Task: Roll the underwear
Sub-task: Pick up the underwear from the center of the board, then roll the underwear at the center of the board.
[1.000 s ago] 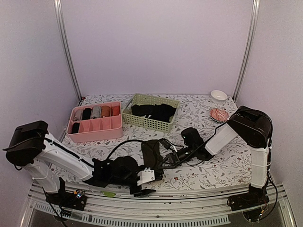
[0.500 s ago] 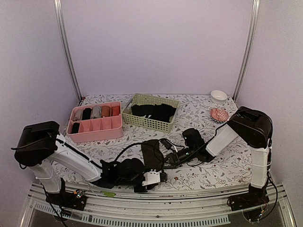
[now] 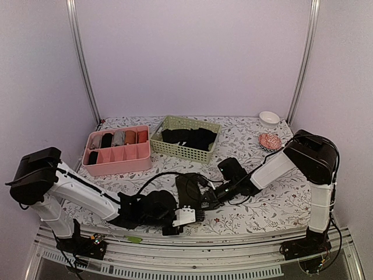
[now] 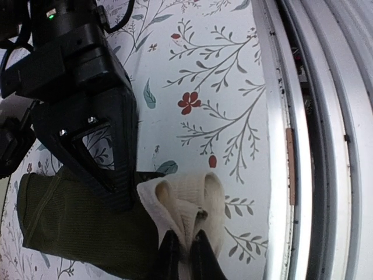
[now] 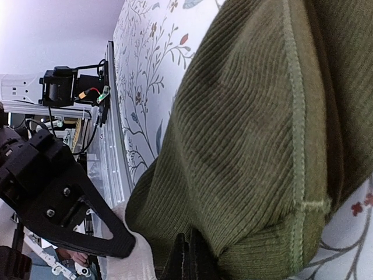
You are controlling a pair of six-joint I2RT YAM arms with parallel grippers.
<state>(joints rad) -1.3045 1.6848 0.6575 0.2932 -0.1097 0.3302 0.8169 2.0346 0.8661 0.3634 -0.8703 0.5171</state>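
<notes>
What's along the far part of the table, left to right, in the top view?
Pink divided tray → green basket → white bowl. The pink round item just nearer than the bowl lines up with it, so it is left out.

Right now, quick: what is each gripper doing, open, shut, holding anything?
Left gripper: shut on the underwear, pinching its cream waistband.
Right gripper: shut on the same underwear, gripping its dark olive cloth.
</notes>
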